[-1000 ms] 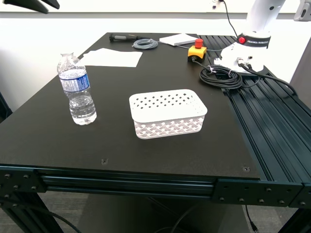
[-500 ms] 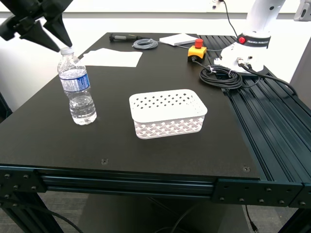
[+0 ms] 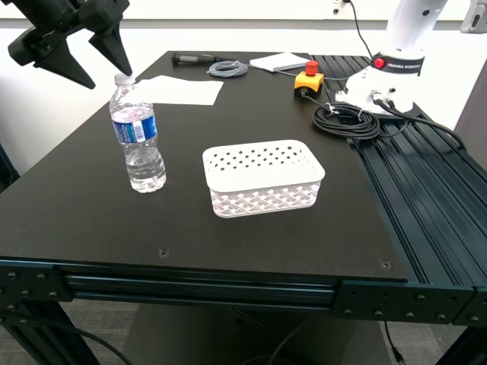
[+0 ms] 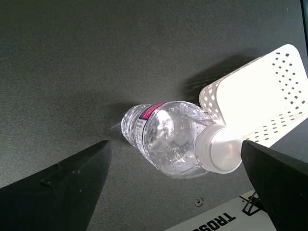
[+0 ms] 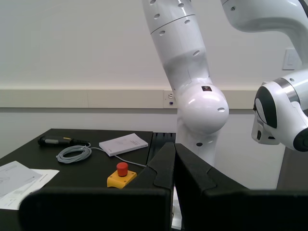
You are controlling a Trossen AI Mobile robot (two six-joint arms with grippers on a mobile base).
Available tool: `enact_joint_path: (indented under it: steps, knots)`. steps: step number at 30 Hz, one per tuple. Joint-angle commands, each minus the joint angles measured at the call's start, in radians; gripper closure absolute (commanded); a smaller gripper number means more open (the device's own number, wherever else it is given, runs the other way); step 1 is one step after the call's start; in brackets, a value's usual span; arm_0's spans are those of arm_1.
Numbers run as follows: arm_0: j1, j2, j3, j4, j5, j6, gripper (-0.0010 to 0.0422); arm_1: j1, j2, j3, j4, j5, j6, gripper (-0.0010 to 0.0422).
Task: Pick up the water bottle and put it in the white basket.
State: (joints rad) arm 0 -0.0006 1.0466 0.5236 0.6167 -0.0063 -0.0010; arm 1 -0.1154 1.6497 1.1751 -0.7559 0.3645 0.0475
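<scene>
Clear thin plastic, part full: the bottle (image 3: 138, 134) looks light, slick, top-heavy. My first claw (image 3: 77, 55) hangs released above its cap; grip the ribbed body.

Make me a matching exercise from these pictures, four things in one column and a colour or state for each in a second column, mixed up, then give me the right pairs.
Things:
1. water bottle
2. white basket
3. my first gripper
4. my second gripper

States:
A. jaws shut together
B. standing upright on the table
C. empty, lattice sides
D. jaws open above the bottle's cap

Pairs: 1-B, 2-C, 3-D, 4-A
</scene>
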Motion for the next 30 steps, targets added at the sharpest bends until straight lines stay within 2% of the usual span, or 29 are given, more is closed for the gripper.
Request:
enact_joint_path:
  steps: [1,5,8,11,14,17,18,21,23,24,26,30]
  knots:
    - [0.000,0.000,0.001,0.003,0.000,0.000,0.0412,-0.005,0.002,0.000,-0.006,-0.002,-0.010,0.0070]
    - [0.001,0.000,0.001,0.003,0.000,0.000,0.0412,-0.019,0.002,0.000,0.018,0.019,-0.021,0.0168]
    - [0.000,0.000,0.001,0.003,0.000,0.000,0.0412,-0.037,0.002,0.000,0.041,0.073,-0.021,0.0244]
    - [0.001,0.000,0.001,0.003,0.000,0.000,0.0412,-0.053,0.002,0.000,0.078,0.117,-0.038,0.0275]
    - [0.001,0.000,0.001,0.003,0.000,0.000,0.0412,-0.064,0.002,-0.001,0.084,0.119,-0.040,0.0243]
    - [0.000,0.000,0.001,0.003,0.000,0.000,0.0412,-0.065,0.002,-0.018,0.085,0.119,-0.040,0.0174]
    - [0.001,0.000,0.001,0.003,0.000,0.000,0.0412,-0.065,0.002,-0.034,0.085,0.113,-0.042,0.0132]
    - [0.001,0.000,0.001,0.003,0.000,0.000,0.0412,-0.069,0.002,-0.083,0.101,0.041,-0.054,0.0047]
    - [0.001,0.000,0.001,0.003,0.000,0.000,0.0412,-0.069,0.002,-0.117,0.115,0.035,-0.051,0.0033]
    - [0.001,0.000,0.001,0.003,0.000,0.000,0.0412,-0.069,0.002,-0.136,0.137,0.035,-0.054,0.0044]
    - [0.001,0.000,0.001,0.003,0.000,0.000,0.0412,-0.070,0.002,-0.173,0.195,0.036,-0.074,0.0103]
    - [0.000,0.000,0.001,0.003,0.000,0.000,0.0412,-0.070,0.002,-0.197,0.273,0.037,-0.072,0.0268]
